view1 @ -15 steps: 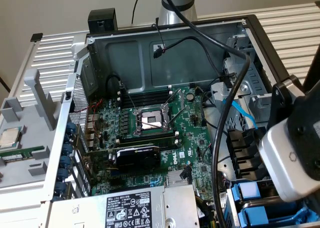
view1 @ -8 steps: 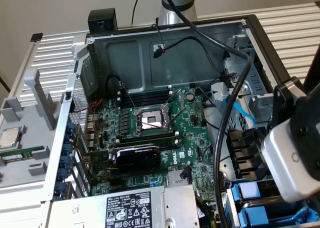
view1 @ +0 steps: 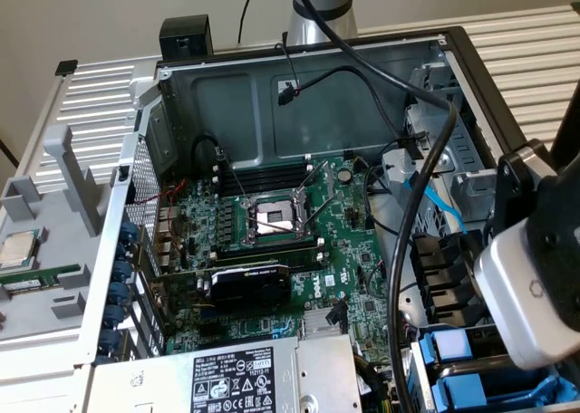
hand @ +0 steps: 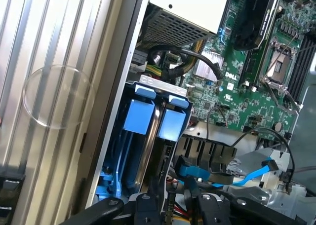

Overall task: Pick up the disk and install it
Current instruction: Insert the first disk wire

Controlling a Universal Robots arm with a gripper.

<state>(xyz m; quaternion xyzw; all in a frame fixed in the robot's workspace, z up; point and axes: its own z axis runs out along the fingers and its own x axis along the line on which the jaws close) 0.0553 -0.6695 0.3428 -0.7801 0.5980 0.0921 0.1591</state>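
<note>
The disk (hand: pixel 140 119) stood on edge in the drive bay (hand: pixel 114 151) at a corner of an open computer case (view1: pixel 308 78). Its blue plastic carrier faced the wrist camera and its label was hidden. A second blue carrier (hand: pixel 174 124) sat just beside it in the same bay, with a strip of bare metal between the two. In the exterior view the same blue blocks (view1: pixel 450 348) showed low on that view's right, under the arm's pale wrist housing (view1: pixel 530 295). The gripper (hand: pixel 173 203) hovered near the bay. Its dark fingers (hand: pixel 144 201) stood apart with nothing clamped, and loose wiring was visible through the gap between them. A blue cable (hand: pixel 252 175) curled close by, next to a row of black connectors. Further out lay the green motherboard (view1: pixel 299 223) with its open processor socket, and the grey power-supply box (view1: pixel 236 377) with a black-and-white label. A small square CPU chip (view1: pixel 18 250) rested outside the case on a grey tray at the exterior view's left. Judging from this, the pick-up was done and the disk had been brought into its bay, so the task looked close to finished. Whether the carrier was pushed fully home and latched could not be told.
</note>
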